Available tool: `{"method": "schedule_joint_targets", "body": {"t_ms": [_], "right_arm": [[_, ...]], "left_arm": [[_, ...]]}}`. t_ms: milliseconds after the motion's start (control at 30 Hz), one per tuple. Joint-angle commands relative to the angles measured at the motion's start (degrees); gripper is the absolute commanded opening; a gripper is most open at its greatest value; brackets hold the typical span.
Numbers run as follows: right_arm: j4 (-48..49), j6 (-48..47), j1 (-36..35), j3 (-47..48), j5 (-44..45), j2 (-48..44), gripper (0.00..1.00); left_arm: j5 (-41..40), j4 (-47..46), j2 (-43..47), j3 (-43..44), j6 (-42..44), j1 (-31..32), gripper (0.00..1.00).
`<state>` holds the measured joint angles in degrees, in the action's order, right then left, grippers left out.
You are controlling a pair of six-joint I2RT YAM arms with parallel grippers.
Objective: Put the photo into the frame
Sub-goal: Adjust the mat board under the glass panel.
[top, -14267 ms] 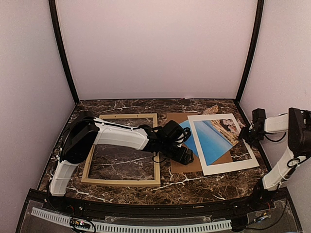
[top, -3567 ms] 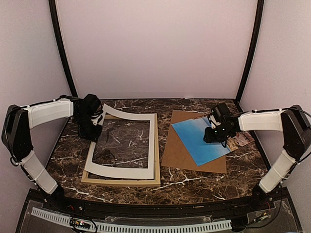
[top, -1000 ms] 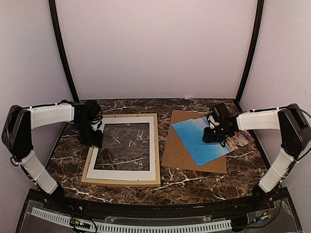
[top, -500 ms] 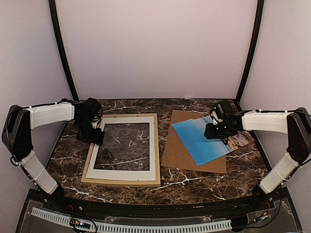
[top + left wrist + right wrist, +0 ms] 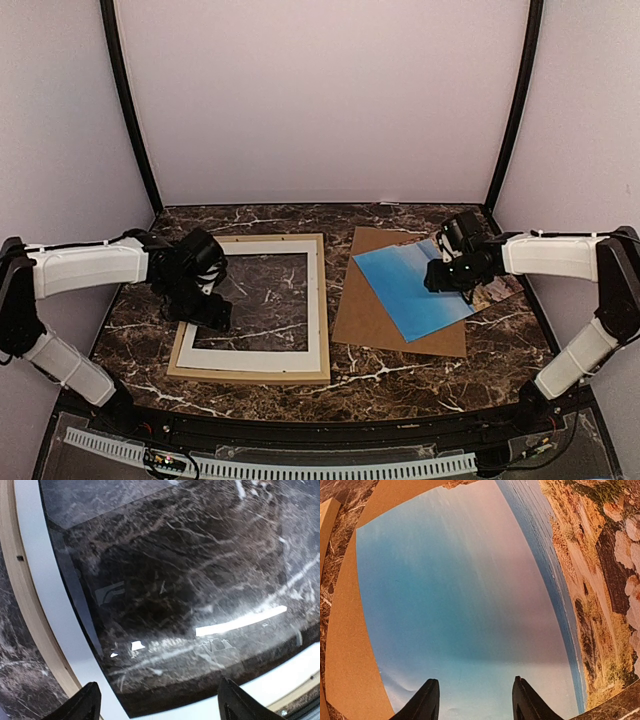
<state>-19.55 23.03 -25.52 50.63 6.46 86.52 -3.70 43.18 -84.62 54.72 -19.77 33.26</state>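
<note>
Two grippers stood with jaws apart, neither holding anything: the left gripper (image 5: 165,705), spread wide, above the left side of the frame (image 5: 250,376), in which a white mat (image 5: 255,358) lay; the right gripper (image 5: 477,702), half spread, over the photo (image 5: 415,290), which lay on cardboard (image 5: 370,320) toward the right edge of the bench (image 5: 400,385).

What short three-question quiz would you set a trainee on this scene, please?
1. True or false: the photo already lies inside the frame.
2. What lies in the frame? A) a white mat B) the photo C) a mirror
3. Fill in: the open right gripper hovers over the ____.
Key: 1 false, it lies on the brown backing board; 2 A; 3 photo.
</note>
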Motion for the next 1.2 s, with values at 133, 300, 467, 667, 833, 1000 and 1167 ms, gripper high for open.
{"method": "schedule_joint_targets", "body": {"t_ms": [133,300,467,667,833,1000,1167], "right_arm": [[1.3,1.7,-0.6,-1.5,0.1,-1.4,0.5],[1.7,1.8,-0.6,-1.8,-0.1,-0.7,0.5],[1.9,2.0,-0.6,-2.3,-0.2,-0.4,0.5],[2.0,1.9,-0.6,-2.7,0.4,-0.5,0.5],[2.2,1.9,-0.6,-2.6,0.1,0.0,0.5],[2.5,1.9,-0.6,-2.5,0.0,0.4,0.5],[2.5,1.9,-0.6,-2.6,0.0,0.6,0.5]], "left_arm": [[11.1,-3.4,12.6,-10.2,-11.0,3.3,0.83],[13.1,-4.6,15.4,-14.9,-14.3,4.2,0.83],[13.3,-5.0,13.9,-15.5,-15.5,5.2,0.83],[12.7,-5.4,12.0,-16.3,-16.9,6.4,0.83],[12.2,-6.4,10.1,-17.0,-17.5,6.6,0.83],[11.3,-6.5,10.3,-16.3,-17.8,6.9,0.83],[11.1,-6.4,9.6,-15.7,-17.4,7.0,0.83]]}}
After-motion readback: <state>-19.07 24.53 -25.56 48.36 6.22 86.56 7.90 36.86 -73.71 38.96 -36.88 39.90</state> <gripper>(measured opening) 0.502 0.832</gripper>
